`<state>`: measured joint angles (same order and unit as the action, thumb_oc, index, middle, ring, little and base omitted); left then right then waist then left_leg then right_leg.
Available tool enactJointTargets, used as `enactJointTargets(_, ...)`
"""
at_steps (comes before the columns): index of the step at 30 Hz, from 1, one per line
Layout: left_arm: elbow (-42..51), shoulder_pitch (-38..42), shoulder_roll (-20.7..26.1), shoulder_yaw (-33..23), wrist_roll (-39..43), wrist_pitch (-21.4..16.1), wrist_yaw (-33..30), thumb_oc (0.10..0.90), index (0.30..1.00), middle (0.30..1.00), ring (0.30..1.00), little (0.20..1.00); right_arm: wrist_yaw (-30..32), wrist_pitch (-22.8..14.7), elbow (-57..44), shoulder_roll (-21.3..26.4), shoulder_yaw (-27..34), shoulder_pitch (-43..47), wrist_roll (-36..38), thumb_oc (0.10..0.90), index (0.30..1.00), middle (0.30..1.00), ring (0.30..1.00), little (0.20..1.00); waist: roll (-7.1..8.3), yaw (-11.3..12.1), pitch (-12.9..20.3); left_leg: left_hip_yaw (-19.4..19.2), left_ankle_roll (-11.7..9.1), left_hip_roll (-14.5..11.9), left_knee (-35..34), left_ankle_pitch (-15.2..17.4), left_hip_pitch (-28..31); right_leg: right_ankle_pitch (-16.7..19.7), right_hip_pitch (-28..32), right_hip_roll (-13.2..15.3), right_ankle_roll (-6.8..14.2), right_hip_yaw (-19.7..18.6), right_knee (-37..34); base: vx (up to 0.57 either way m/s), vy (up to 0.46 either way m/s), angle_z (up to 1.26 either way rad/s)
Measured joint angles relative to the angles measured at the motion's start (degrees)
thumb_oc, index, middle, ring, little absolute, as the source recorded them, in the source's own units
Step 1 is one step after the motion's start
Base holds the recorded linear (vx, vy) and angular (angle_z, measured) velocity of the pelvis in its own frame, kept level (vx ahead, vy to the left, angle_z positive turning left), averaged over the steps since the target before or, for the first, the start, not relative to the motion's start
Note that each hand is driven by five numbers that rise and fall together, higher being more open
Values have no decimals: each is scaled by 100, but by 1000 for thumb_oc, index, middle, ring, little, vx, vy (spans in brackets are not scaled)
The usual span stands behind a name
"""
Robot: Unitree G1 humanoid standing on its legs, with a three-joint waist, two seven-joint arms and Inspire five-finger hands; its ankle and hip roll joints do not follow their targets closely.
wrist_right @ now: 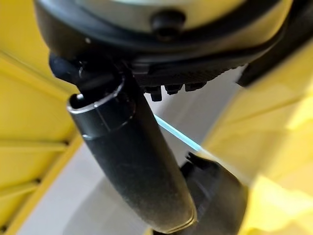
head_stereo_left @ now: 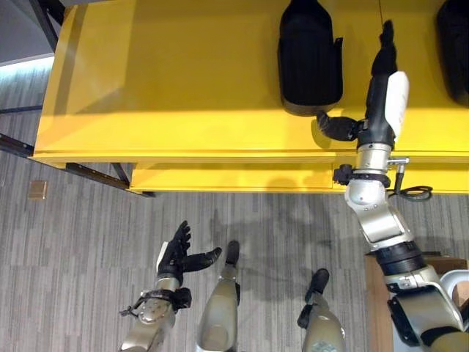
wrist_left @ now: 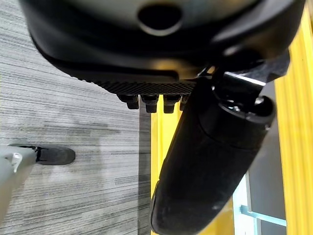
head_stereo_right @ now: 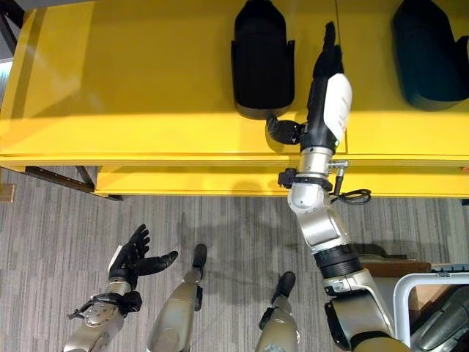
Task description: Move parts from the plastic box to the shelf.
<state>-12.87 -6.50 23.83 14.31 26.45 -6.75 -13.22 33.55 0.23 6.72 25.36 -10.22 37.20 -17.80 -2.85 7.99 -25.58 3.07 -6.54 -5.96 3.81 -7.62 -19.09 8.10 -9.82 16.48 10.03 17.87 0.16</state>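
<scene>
Shelf (head_stereo_left: 183, 88), yellow, upper frame: one black part (head_stereo_left: 309, 59) lies top centre, a second (head_stereo_right: 429, 55) top right. Right hand (head_stereo_left: 381, 95), fingers straight, holding nothing, lies just beside the first part, apparently after placing. Left hand (head_stereo_left: 176, 253), lower left, relaxed open over floor.

No readable text, label, number or sign on anything in view

A smooth, glossy yellow finish is shown by the shelf (head_stereo_left: 183, 88); the black part (head_stereo_left: 310, 55) lying on it looks matt — plastic-like.
</scene>
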Motion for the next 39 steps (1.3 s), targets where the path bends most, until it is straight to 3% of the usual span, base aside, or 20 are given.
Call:
enactJointTargets(3, 3, 36, 0, -1, -34, 0, -1, 900, 1000, 1000, 1000, 1000, -1, -16, -196, -6, -11, -25, -168, 900, 1000, 1000, 1000, 1000, 15, 6, 1, 0, -3, 0, 0, -2, 1, 0, 1, 0, 0, 0, 0, 0, 0, 0)
enactJointTargets(11, 13, 46, -19, -71, -40, 11, -8, 900, 1000, 1000, 1000, 1000, -322, -182, -950, -61, -44, -887, -167, 900, 1000, 1000, 1000, 1000, 295, -32, 36, -48, -6, -6, 4, -3, 82, 0, 44, 0, 1, -36, 1, 2, -2, -2)
enactJointTargets(20, 9, -263, -46, -378, -39, 52, 4, 900, 1000, 1000, 1000, 1000, -1130, -527, -1656, -238, -58, -2599, 1069, 900, 1000, 1000, 1000, 1000, 727, -256, 239, -289, -29, -139, -48, 152, 567, 14, 399, -107, -14, -259, -182, 46, -10, -15)
enactJointTargets(21, 6, -444, -52, -521, -38, 53, 5, 900, 1000, 1000, 1000, 1000, -1351, -659, -1784, -248, -50, -2984, 1448, 900, 1000, 1000, 1000, 1000, 823, -331, 334, -417, -33, -159, -132, 169, 763, 26, 500, -117, -26, -353, -246, 73, -3, -36)
enactJointTargets(24, -16, -677, -60, -664, -35, 106, 9, 900, 1000, 1000, 1000, 1000, -1633, -809, -1783, -324, 57, -3622, 2270, 900, 1000, 1000, 1000, 1000, 900, -511, 647, -580, -45, -217, -334, 169, 1056, 46, 648, -182, -21, -485, -375, 47, -16, -29)
enactJointTargets(28, -63, -823, -382, -763, -30, 173, 22, 900, 1000, 1000, 1000, 1000, -1971, -861, -1778, -396, 215, -4258, 3160, 900, 1000, 1000, 1000, 1000, 810, -702, 1005, -846, -135, -364, -681, 106, 1552, 88, 865, -322, -25, -666, -513, 23, -73, -29)
enactJointTargets(31, -89, -797, -532, -760, -34, 181, 26, 900, 1000, 1000, 1000, 1000, -2113, -864, -1775, -363, 272, -4336, 3278, 900, 1000, 1000, 1000, 1000, 705, -832, 1187, -909, -182, -506, -798, 71, 1717, 83, 894, -458, -42, -732, -512, 1, -120, -26)
enactJointTargets(37, -92, -636, -790, -727, -37, 176, 25, 900, 1000, 1000, 1000, 1000, -2337, -872, -1674, -271, 193, -4365, 3491, 900, 1000, 1000, 1000, 1000, 284, -1024, 1556, -920, -244, -1034, -827, 37, 1859, -41, 1013, -998, -240, -746, -512, -36, -196, -8)
enactJointTargets(39, -120, -651, -914, -753, -40, 177, 8, 900, 1000, 1000, 1000, 1000, -2368, -871, -1516, -219, 93, -4350, 3640, 900, 1000, 1000, 1000, 1000, 148, -1026, 1639, -920, -107, -1303, -719, 98, 1859, -103, 984, -1269, -437, -749, -414, -41, -229, -18)
